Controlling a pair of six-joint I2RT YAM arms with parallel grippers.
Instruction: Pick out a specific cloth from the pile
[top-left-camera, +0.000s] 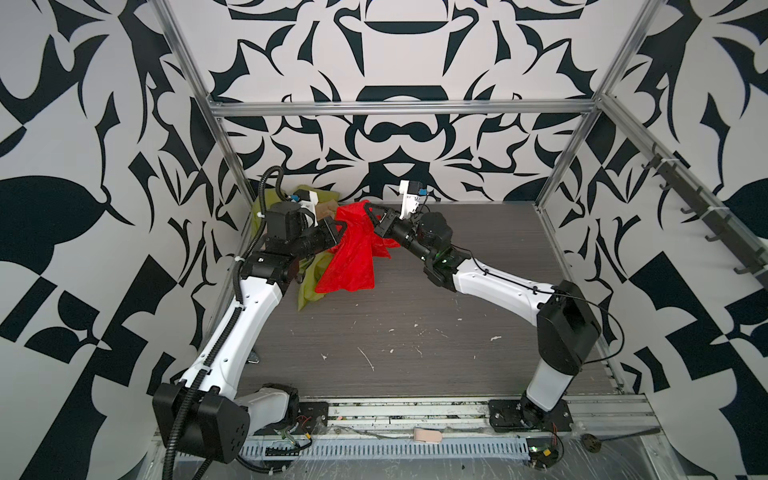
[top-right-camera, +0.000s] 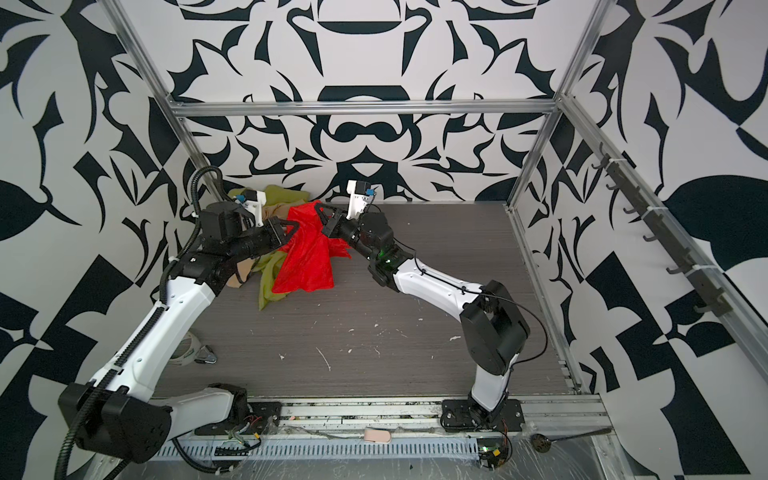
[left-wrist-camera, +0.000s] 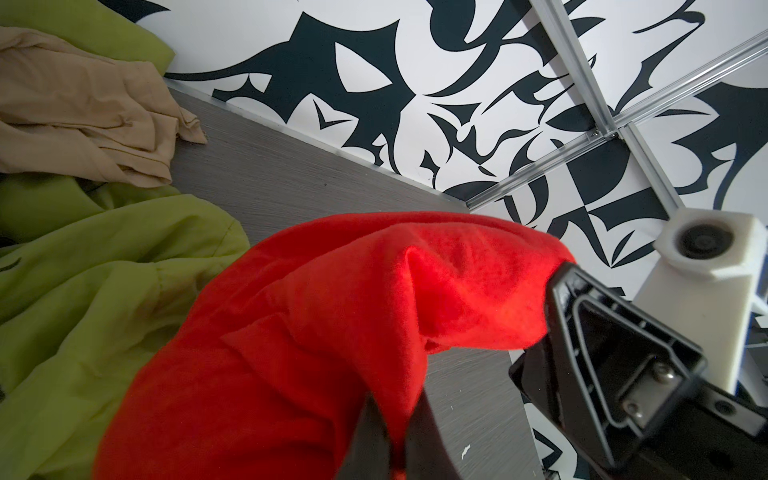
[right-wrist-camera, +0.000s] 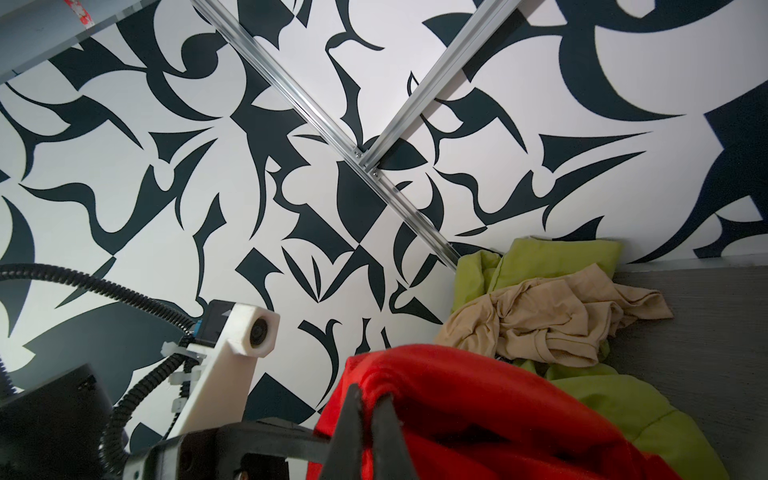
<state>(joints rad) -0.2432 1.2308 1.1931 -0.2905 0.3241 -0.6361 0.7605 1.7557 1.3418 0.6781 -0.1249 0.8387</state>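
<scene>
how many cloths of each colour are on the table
red cloth: 1
green cloth: 1, as far as the folds show
beige cloth: 1
total: 3

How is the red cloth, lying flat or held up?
Held up: red cloth hangs draped, pinched by left claw and right claw.

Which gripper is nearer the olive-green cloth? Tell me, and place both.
Left. The left gripper grips the red cloth close over the olive-green cloth. The right gripper holds the red cloth's opposite end, farther from the green one.
</scene>
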